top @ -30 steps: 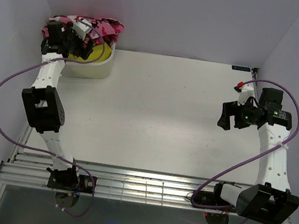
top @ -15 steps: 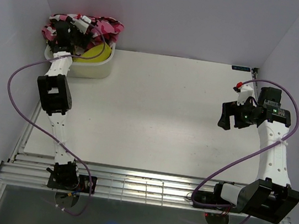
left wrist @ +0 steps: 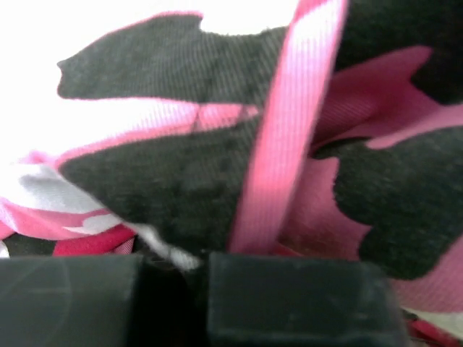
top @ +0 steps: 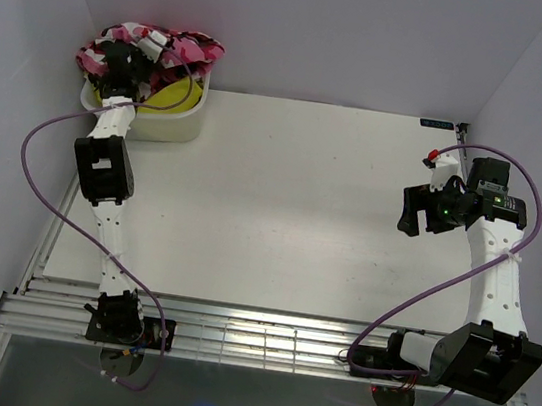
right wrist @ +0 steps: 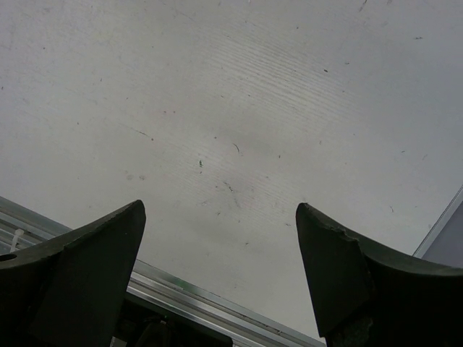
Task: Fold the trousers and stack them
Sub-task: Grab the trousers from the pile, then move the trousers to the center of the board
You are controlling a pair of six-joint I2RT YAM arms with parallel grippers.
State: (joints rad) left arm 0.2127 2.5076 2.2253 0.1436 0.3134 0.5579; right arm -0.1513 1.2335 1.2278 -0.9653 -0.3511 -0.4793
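left tool (left wrist: 173,280) clamped on trousers (left wrist: 181,173) in tub (top: 176,125) at desk (top: 291,206) far-left corner; right tool (right wrist: 219,211) apart near right edge.

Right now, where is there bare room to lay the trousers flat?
The table is bare across its middle, between the bin in the far left corner and the right fingers hovering by the right edge. Crowded only at the bin, where the left fingers meet the trousers.

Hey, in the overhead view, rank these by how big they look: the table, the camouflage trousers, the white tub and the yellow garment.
1. table
2. trousers and tub: look about alike, not ranked
3. yellow garment, mostly hidden
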